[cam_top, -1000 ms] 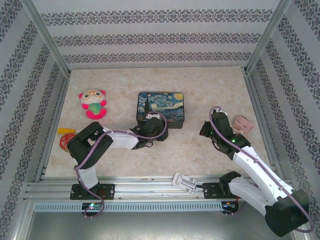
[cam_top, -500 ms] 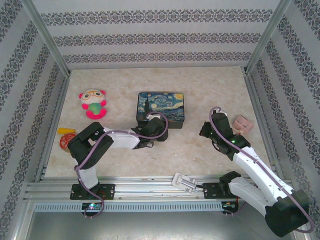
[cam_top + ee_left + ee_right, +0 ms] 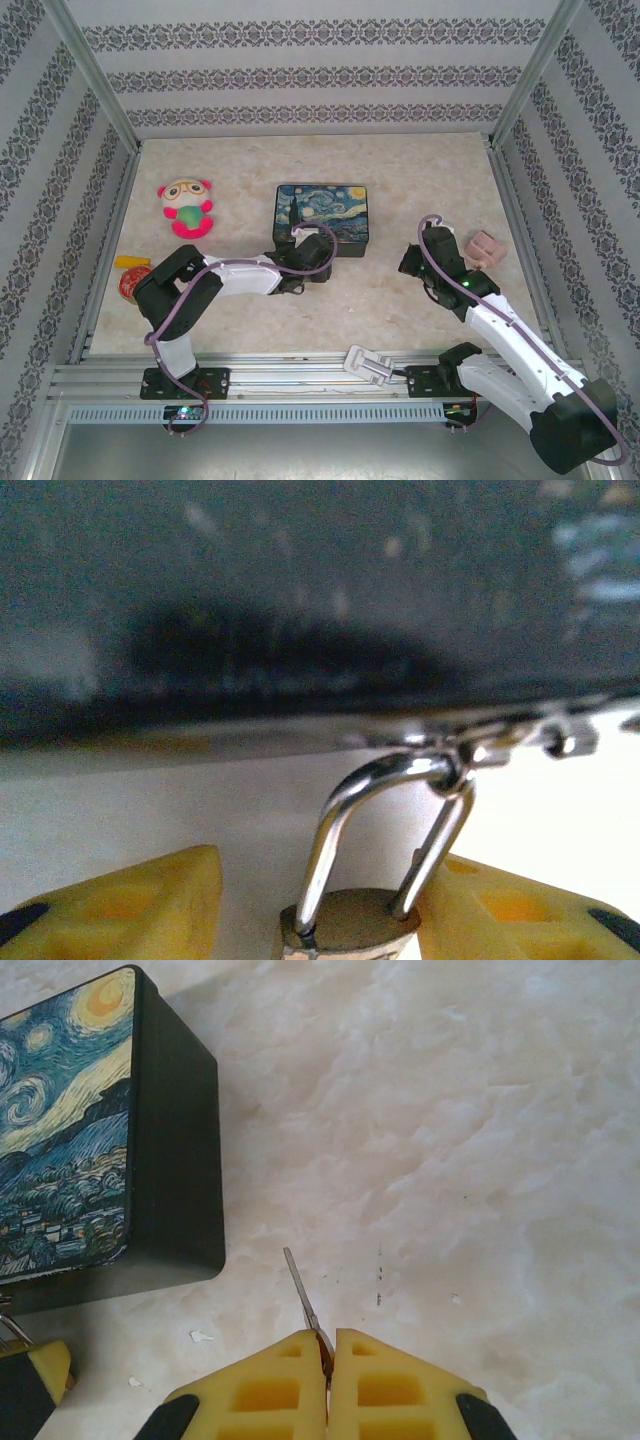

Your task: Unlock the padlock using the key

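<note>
Right gripper (image 3: 328, 1346) pinching key (image 3: 300, 1285), left gripper (image 3: 320, 880) spread around padlock (image 3: 350, 926)

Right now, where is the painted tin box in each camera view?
Top view: the tin box sits mid-table.
Left wrist: its dark wall spans the top.
Right wrist: it lies at upper left.
Shared landmark: the pale marbled table.

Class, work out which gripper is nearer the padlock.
Left. The left gripper straddles the padlock, a finger on each side of its brass body. The right gripper, shut on the key, sits apart, right of the tin box.
</note>
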